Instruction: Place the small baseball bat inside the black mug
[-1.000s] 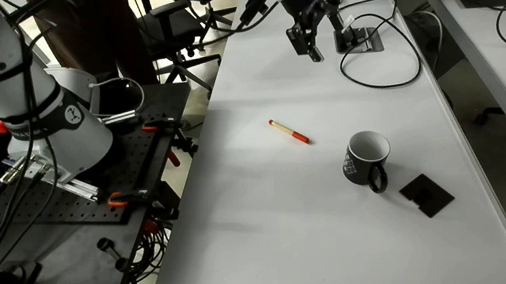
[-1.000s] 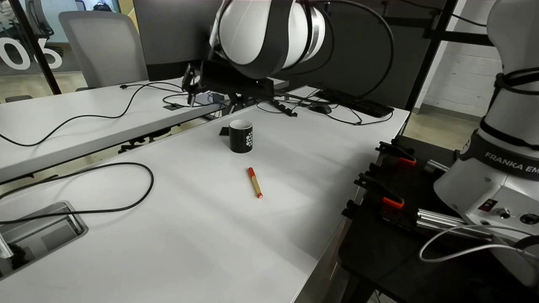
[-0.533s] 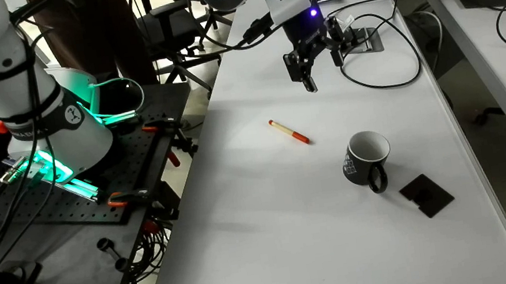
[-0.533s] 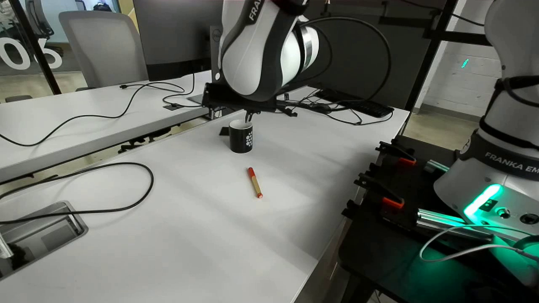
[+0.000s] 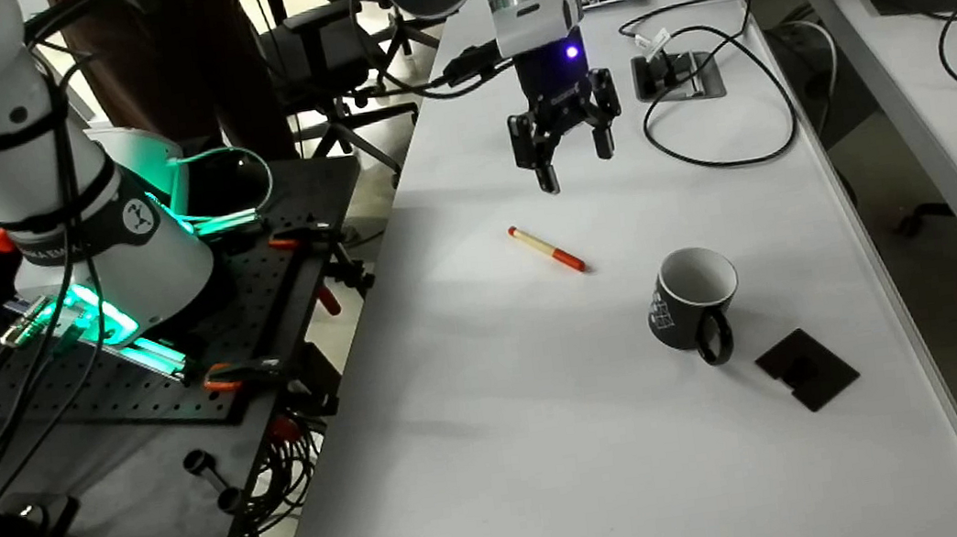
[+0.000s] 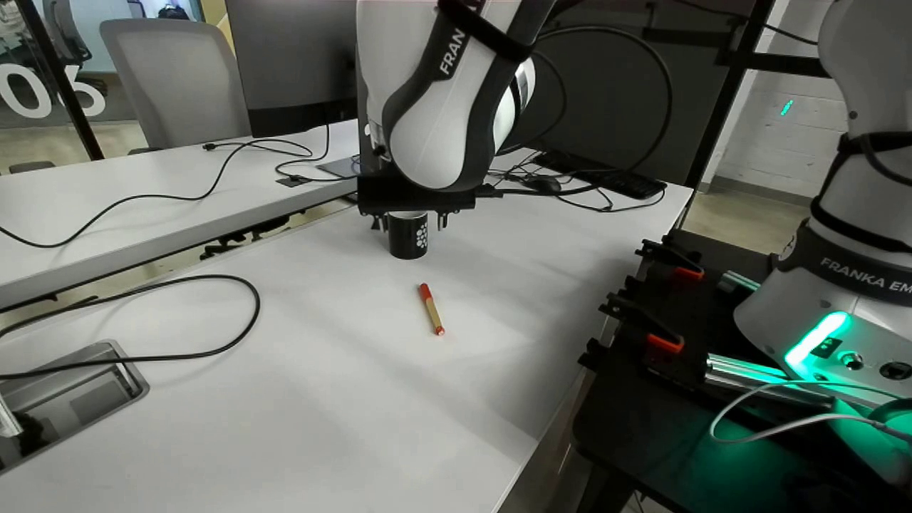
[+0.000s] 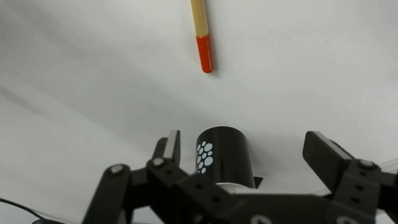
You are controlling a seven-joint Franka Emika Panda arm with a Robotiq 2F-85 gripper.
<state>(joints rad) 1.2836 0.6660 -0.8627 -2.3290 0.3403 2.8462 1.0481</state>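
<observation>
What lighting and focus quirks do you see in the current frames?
Both exterior views: green light glows at the robot base. Wrist view: soft shadow bands cross the white table; the red end of the bat catches a thin highlight; the linkage below the fingers looks soft.

Bat (image 7: 202,36) cropped (wrist vw), mug (image 7: 225,157) pt. hidden
</observation>
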